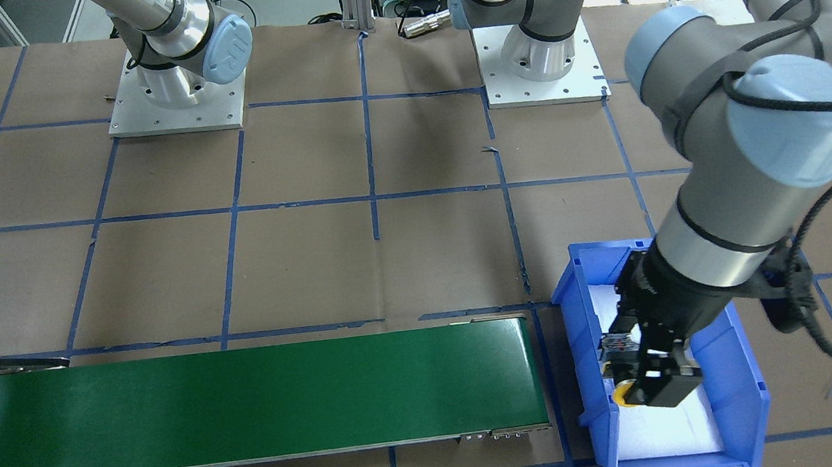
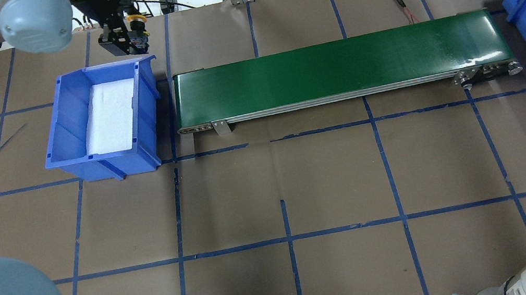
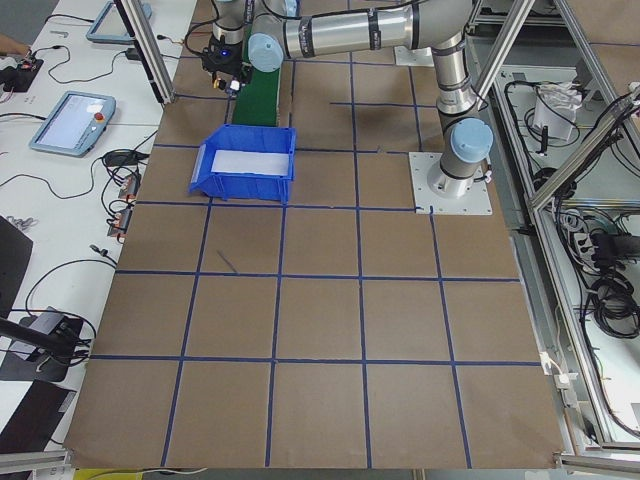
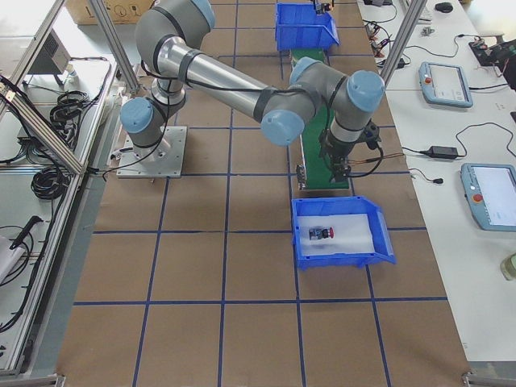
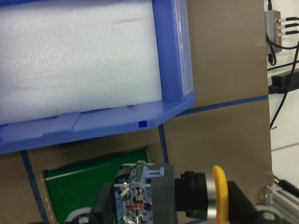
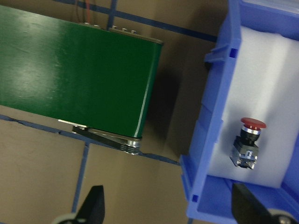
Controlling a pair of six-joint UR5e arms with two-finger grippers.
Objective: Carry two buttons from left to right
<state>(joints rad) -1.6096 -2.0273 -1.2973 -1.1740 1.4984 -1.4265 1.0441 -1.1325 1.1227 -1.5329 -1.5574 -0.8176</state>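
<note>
The yellow-capped button (image 5: 218, 192) lies sideways between the fingers of my left gripper (image 5: 173, 207), which is shut on its grey body. The gripper (image 2: 122, 32) hangs in the air by the far corner of the left blue bin (image 2: 63, 121), near the conveyor's left end. The front-facing view shows the same gripper (image 1: 655, 378) and yellow cap (image 1: 621, 394) above that bin (image 1: 745, 384). The red-capped button (image 6: 248, 142) lies on white foam in the right blue bin (image 6: 210, 121). My right gripper (image 6: 170, 207) is open, above the table beside the conveyor's right end.
A long green conveyor belt (image 2: 335, 67) runs between the two bins. The left bin holds only white foam (image 2: 110, 113). Cables and an aluminium post stand at the table's far edge. Both arm bases (image 1: 176, 96) are bolted to the brown, blue-taped table.
</note>
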